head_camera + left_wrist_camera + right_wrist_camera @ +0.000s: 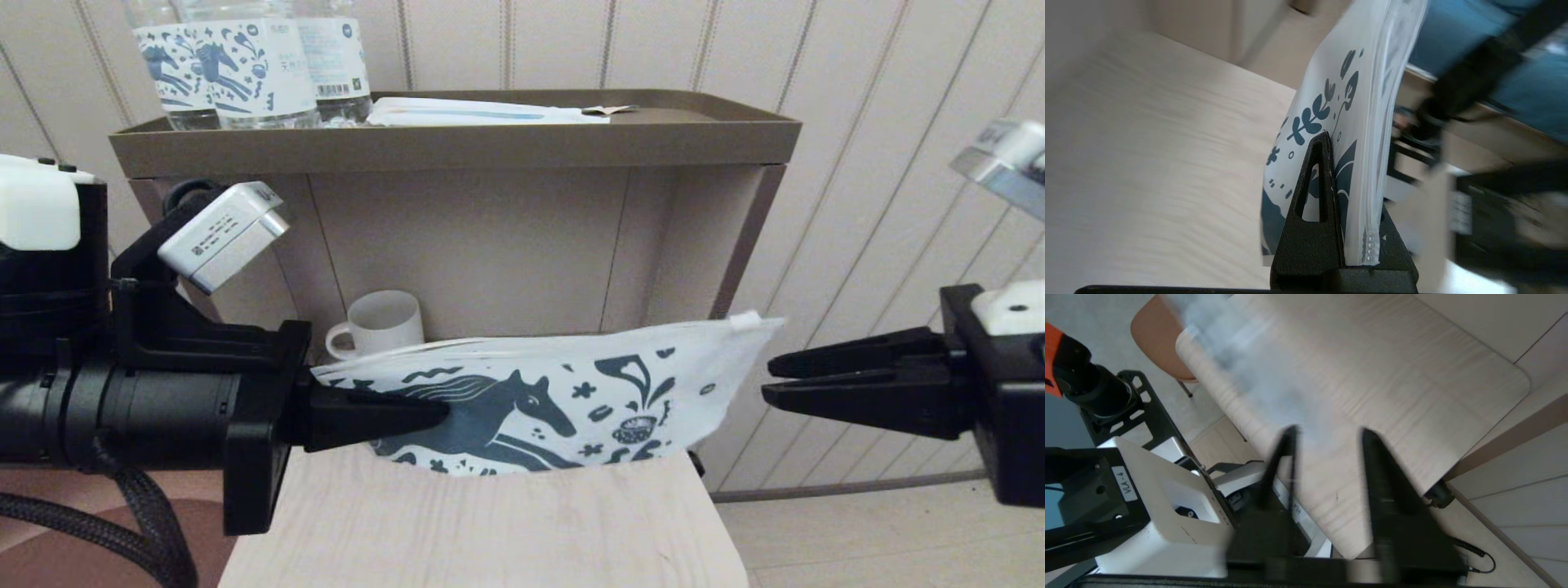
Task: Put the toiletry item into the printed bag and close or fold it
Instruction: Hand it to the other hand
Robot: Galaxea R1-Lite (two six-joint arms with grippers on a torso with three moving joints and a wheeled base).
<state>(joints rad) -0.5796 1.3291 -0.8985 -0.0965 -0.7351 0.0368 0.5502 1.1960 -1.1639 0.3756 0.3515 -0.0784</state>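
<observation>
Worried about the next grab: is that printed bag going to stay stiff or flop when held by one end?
Likely floppy: the bag, held at one end by the left gripper, bows and sags. Probably light, since it looks thin and flat. Its smooth film may be slippery.

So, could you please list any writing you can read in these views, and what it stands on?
"VLA-4": sticker on the black mount in the right wrist view.
Bottle labels: print and barcode too small to read.
Left wrist camera: label too small to read.
Printed bag: pictures only.
</observation>
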